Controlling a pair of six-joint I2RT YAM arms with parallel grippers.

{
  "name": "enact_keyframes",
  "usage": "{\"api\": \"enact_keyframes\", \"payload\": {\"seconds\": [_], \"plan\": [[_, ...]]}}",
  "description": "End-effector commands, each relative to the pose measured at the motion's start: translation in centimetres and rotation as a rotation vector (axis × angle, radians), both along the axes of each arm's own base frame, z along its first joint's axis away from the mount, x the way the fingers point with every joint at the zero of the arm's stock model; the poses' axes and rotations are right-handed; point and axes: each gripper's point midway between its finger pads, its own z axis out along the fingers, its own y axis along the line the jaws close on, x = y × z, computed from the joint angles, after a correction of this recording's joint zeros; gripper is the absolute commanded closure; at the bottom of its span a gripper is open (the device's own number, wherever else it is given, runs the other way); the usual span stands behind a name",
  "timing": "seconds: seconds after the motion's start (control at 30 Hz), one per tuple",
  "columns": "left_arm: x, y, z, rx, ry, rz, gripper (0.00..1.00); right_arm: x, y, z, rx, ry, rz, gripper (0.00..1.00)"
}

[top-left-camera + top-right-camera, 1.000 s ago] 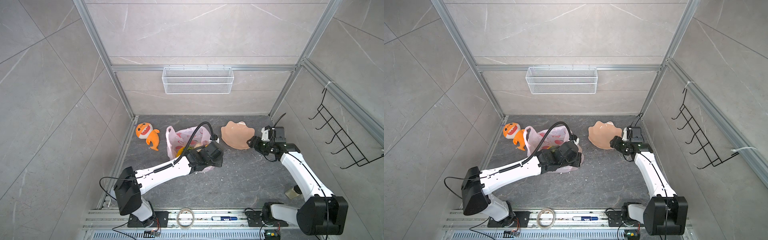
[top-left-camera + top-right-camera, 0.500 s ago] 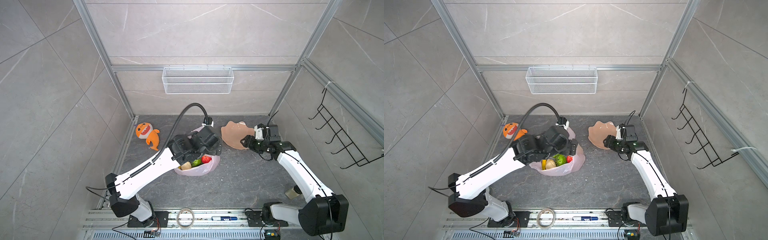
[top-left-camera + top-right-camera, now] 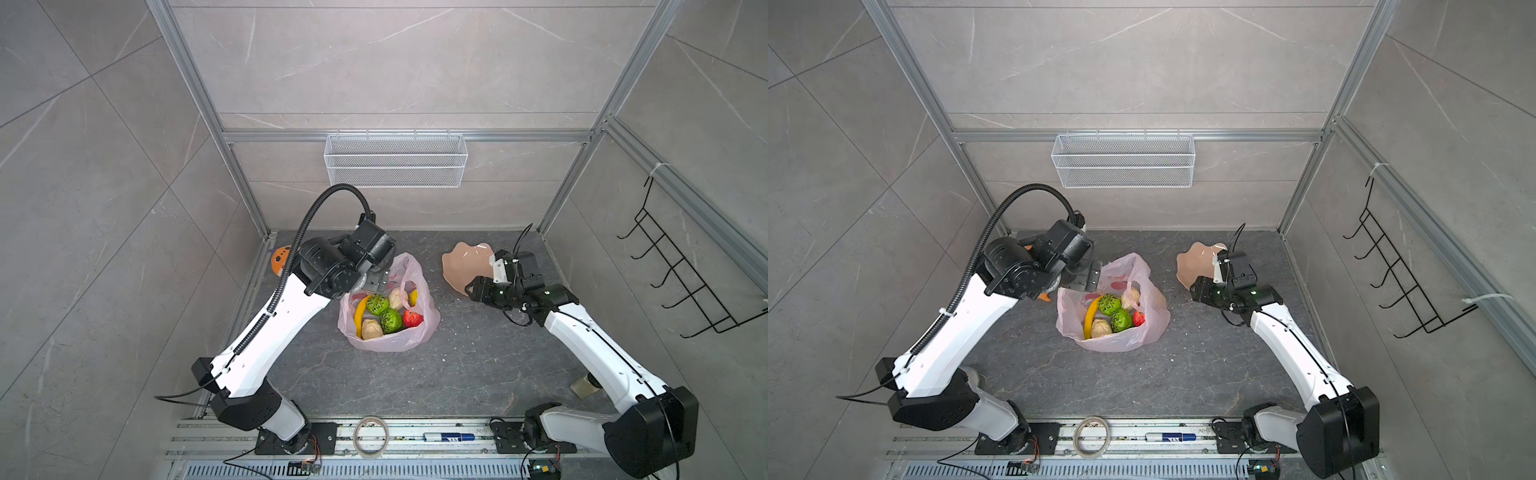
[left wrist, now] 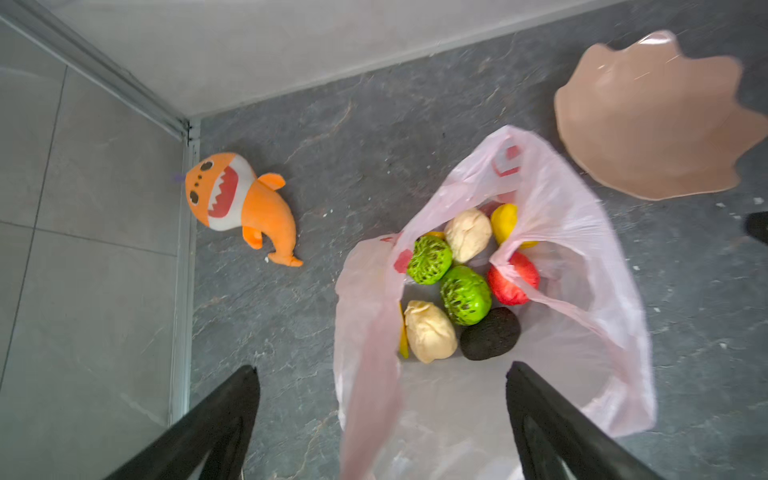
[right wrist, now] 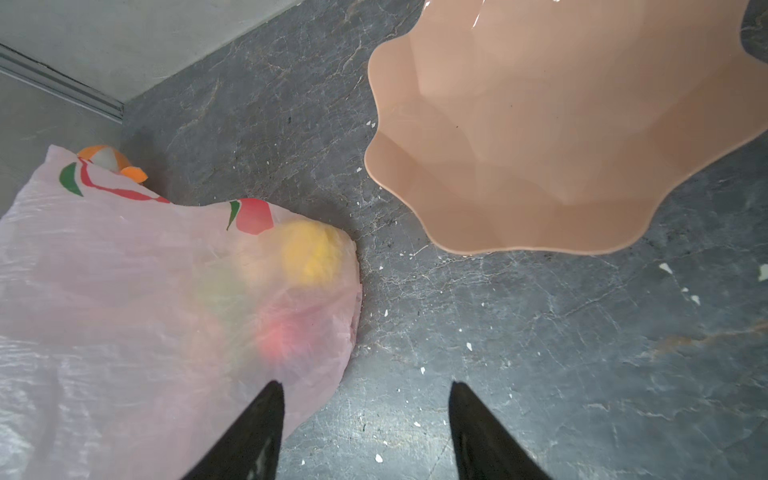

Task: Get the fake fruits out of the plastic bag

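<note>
The pink plastic bag (image 3: pixel 390 341) (image 3: pixel 1113 343) lies on the dark floor with its mouth gaping upward. Inside lie the fake fruits: a yellow banana (image 3: pixel 360 312), two green bumpy balls (image 3: pixel 377 304) (image 4: pixel 464 296), a red apple (image 3: pixel 412 319), cream lumpy pieces (image 3: pixel 371 329), a lemon (image 4: pixel 503 220) and a dark avocado (image 4: pixel 490 334). My left gripper (image 3: pixel 375 283) (image 4: pixel 382 368) hovers open over the bag's far left rim; a loose strip of bag rises between its jaws, untouched. My right gripper (image 3: pixel 469 289) (image 5: pixel 365 384) stands open above bare floor, just right of the bag (image 5: pixel 124 270).
A peach scalloped bowl (image 3: pixel 463 266) (image 5: pixel 561 124) sits behind the right gripper. An orange plush shark (image 4: pixel 245 203) lies by the left wall, mostly hidden under my left arm in both top views. A wire basket (image 3: pixel 395 160) hangs on the back wall. Tape roll (image 3: pixel 370 436) and marker (image 3: pixel 449 437) lie on the front rail.
My left gripper has lifted off the bag, swung back to the left and opened, letting the bag go. The bag's mouth now gapes, showing the fruits. The right gripper has edged toward the bag.
</note>
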Motion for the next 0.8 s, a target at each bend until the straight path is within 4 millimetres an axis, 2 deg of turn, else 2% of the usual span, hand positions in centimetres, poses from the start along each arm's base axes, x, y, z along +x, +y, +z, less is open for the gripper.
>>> {"api": "enact_keyframes", "payload": {"seconds": [0.0,0.1,0.23,0.43,0.5,0.57,0.67,0.77], "plan": [[0.4,-0.3,-1.5,-0.041,0.065,-0.068,0.08,-0.7,-0.1,-0.1,-0.012,0.010,-0.016,0.35],[0.9,-0.4,-4.2,-0.027,0.135,-0.066,0.14,-0.6,0.5,0.1,-0.007,0.004,-0.005,0.35],[1.5,-0.2,-6.6,-0.025,0.179,-0.048,0.26,-0.5,1.4,0.3,-0.009,0.003,0.015,0.35],[1.4,-0.4,-8.5,-0.068,0.201,-0.032,0.66,-1.0,4.0,1.5,-0.025,-0.016,0.093,0.36],[1.1,-0.4,-8.7,-0.097,0.191,-0.020,0.78,-1.6,5.5,2.7,-0.027,-0.049,0.140,0.38],[0.5,-0.2,-8.8,-0.142,0.178,-0.001,0.84,-2.5,7.4,4.3,-0.015,-0.088,0.197,0.43],[-1.0,-0.1,-9.4,-0.224,0.168,0.011,0.88,-3.9,10.5,5.7,-0.003,-0.118,0.280,0.53],[-2.7,-0.2,-10.7,-0.308,0.164,0.021,0.90,-5.1,14.0,6.0,-0.018,-0.130,0.359,0.56]]}}
